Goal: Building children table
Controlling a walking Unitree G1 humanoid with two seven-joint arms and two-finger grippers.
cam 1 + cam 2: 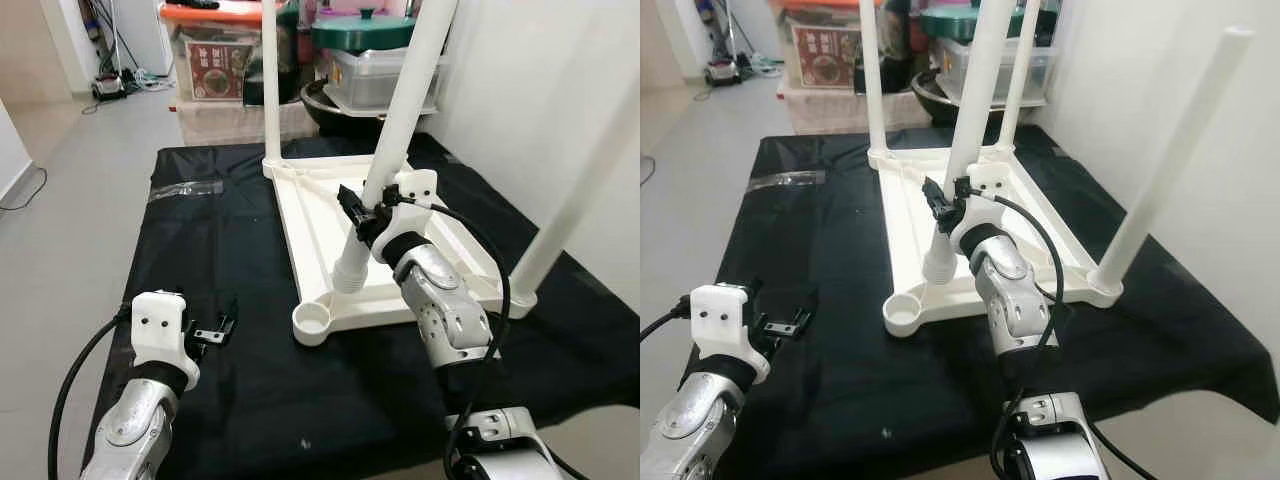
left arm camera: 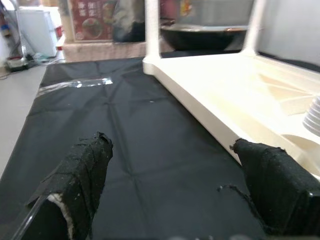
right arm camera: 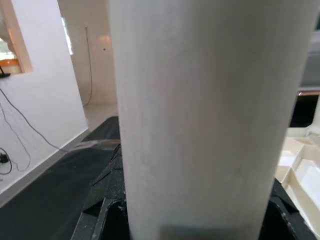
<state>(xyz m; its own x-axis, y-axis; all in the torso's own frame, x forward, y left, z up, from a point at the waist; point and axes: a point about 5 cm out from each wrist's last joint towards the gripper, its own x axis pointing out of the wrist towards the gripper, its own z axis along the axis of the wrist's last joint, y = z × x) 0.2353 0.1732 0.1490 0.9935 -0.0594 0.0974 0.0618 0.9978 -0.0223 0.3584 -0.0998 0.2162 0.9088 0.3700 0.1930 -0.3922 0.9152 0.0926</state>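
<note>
A white children's table top (image 1: 300,215) lies upside down on a black cloth (image 1: 200,250). Three white legs stand in its corners: back left (image 1: 270,80), back right (image 1: 1015,80) and front right (image 1: 1180,160). The front-left corner socket (image 1: 312,320) is empty. My right gripper (image 1: 362,212) is shut on a loose white leg (image 1: 405,110), which is tilted. Its ribbed lower end (image 1: 350,272) hangs above the table top just behind the empty socket. This leg (image 3: 200,120) also shows close up in the right wrist view. My left gripper (image 1: 215,330) is open and low over the cloth, left of the table, with nothing between its fingers (image 2: 82,175).
Storage boxes (image 1: 215,60), a green-lidded pot (image 1: 362,30) and a dark bowl stand behind the cloth. A white wall (image 1: 540,90) runs along the right. Grey floor (image 1: 70,200) lies to the left. A strip of tape (image 1: 185,188) sits on the cloth.
</note>
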